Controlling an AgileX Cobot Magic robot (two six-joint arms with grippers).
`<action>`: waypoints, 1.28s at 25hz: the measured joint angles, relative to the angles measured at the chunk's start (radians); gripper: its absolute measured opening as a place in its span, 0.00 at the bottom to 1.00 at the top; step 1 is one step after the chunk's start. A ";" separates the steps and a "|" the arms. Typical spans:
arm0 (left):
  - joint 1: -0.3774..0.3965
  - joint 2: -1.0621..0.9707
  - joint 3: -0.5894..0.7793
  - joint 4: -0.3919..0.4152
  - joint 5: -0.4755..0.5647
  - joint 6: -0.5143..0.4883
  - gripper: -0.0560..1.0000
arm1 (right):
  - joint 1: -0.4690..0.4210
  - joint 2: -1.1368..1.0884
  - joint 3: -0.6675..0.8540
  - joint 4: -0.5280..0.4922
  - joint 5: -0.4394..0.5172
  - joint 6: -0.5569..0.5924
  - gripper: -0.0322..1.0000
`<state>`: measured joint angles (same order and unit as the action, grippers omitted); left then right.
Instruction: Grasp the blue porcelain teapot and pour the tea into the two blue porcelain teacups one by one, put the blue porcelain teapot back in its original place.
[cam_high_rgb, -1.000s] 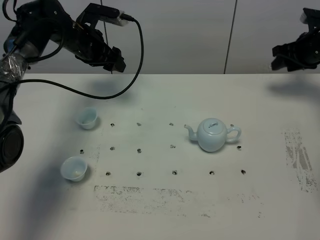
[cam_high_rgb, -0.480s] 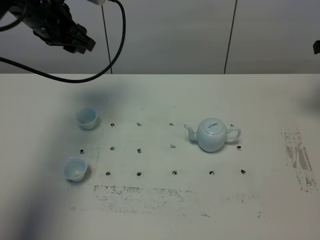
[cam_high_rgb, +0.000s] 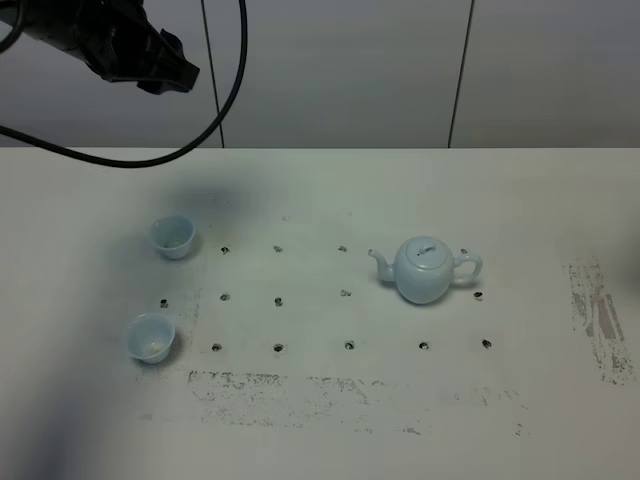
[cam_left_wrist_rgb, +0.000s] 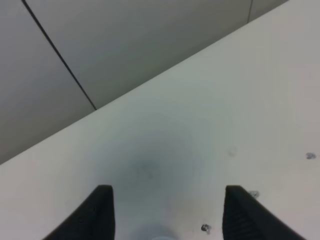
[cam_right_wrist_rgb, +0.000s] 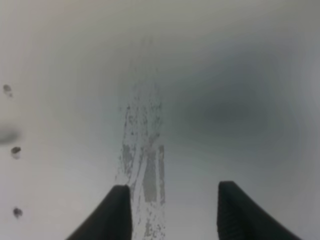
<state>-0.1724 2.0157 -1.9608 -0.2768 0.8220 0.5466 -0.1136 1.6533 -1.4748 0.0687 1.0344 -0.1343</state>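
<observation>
The blue porcelain teapot (cam_high_rgb: 425, 268) stands upright right of the table's middle, spout to the left, handle to the right, lid on. The two blue porcelain teacups stand at the left: one farther back (cam_high_rgb: 172, 236), one nearer the front (cam_high_rgb: 150, 337). My left gripper (cam_high_rgb: 172, 76) hangs high above the table's back left, well apart from the cups; in the left wrist view it (cam_left_wrist_rgb: 167, 215) is open and empty. My right gripper is out of the exterior view; in the right wrist view it (cam_right_wrist_rgb: 172, 212) is open and empty above bare table.
The white table (cam_high_rgb: 320, 190) has rows of small dark holes (cam_high_rgb: 279, 300) and scuffed patches at the front (cam_high_rgb: 300, 390) and the right (cam_high_rgb: 595, 315); the right patch shows under the right gripper (cam_right_wrist_rgb: 145, 165). A black cable (cam_high_rgb: 230, 90) hangs from the left arm. A grey wall stands behind.
The left arm has swung up and to the left, away from the table. The right arm has withdrawn out of the exterior view. Teapot and cups have not moved.
</observation>
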 joint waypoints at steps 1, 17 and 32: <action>0.000 0.000 0.027 -0.029 -0.027 0.025 0.54 | 0.000 -0.041 0.062 0.006 -0.023 0.001 0.42; 0.000 0.001 0.141 -0.146 -0.146 0.261 0.47 | 0.000 -0.844 0.674 0.076 -0.166 0.007 0.41; 0.000 -0.286 0.424 0.058 -0.130 0.161 0.38 | 0.000 -0.909 0.677 0.077 -0.184 0.008 0.41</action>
<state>-0.1724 1.7293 -1.5372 -0.2190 0.6922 0.7076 -0.1136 0.7440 -0.7980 0.1453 0.8500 -0.1265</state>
